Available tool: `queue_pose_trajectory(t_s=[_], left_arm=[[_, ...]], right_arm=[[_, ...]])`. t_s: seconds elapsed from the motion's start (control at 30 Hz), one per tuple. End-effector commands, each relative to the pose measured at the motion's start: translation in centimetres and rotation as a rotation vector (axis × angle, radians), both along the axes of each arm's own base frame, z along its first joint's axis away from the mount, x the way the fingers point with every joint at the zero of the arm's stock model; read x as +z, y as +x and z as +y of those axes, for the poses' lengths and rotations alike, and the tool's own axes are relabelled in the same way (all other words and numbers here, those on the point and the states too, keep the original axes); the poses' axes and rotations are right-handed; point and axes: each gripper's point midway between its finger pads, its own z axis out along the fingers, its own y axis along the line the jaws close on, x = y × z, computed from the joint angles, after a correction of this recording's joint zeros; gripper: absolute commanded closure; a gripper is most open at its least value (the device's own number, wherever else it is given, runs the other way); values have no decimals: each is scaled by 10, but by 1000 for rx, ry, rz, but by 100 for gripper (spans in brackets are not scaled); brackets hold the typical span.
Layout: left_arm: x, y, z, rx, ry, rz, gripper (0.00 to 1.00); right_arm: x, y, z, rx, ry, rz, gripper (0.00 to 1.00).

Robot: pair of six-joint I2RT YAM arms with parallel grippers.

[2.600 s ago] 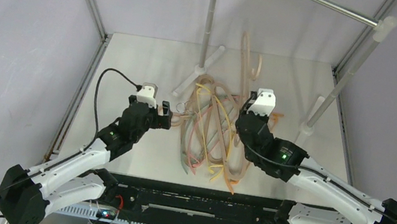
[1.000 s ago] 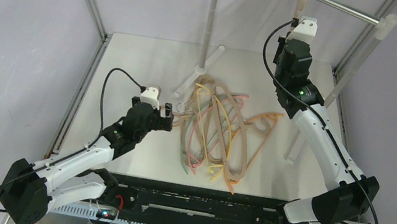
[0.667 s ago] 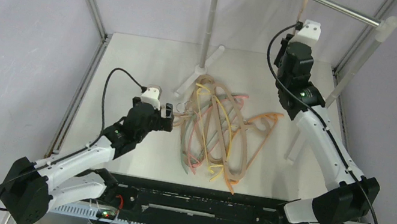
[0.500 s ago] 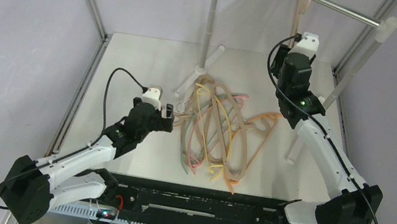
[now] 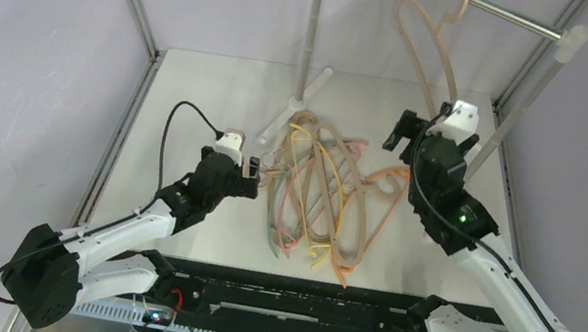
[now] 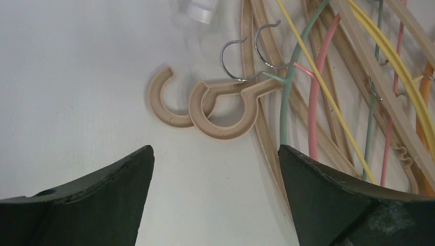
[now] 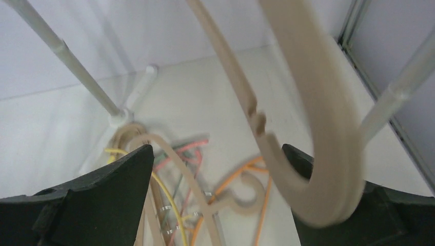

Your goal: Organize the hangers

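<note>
Beige hanger (image 5: 423, 48) now hangs by its hook on the rail (image 5: 497, 9) at 1 o'clock, and the right gripper (image 5: 412, 130) has let go of it.

Half a second ago the right gripper was up beside the rail with the hanger. It has since drawn back from the rail, and its fingers are spread wide and empty, below the hanger's lower curve and clear of it. The rest, a pile of hangers (image 5: 317, 193), lies at the table's centre as before, with an orange hanger (image 5: 391, 182) at the pile's 3 o'clock edge. The left gripper (image 5: 252, 168) has barely moved. It sits at the pile's 9 o'clock, released and holding nothing, just short of two beige hooks (image 6: 223, 110).
</note>
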Motion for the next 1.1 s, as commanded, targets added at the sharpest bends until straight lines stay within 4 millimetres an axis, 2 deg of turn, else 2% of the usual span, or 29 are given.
queue_pose_trajectory(t_s=[0.0,0.1,0.3,0.57,0.63,0.8,1.07], left_arm=[[1,3,-9,-18,-26,-16,5],[2,3,-11,-24,-27,-14,5],[6,4,-17,-35,-29,-21,5],[-2,2,-20,-40,-16,-3,5],[-1,2,-20,-40,-16,-5,5],[3,1,-22,-48,-26,-12,5],[2,0,-23,-51,-20,-8,5]], right_arm=[[-29,-36,-13,-91,5,40,0],[-52,-59,-17,-103,15,77,0],[-117,-97,-12,-70,22,206,0],[-205,-128,32,35,2,425,2],[-220,-128,37,25,-12,451,5],[-246,-111,39,-8,-2,508,30],[-281,-92,47,95,156,574,38]])
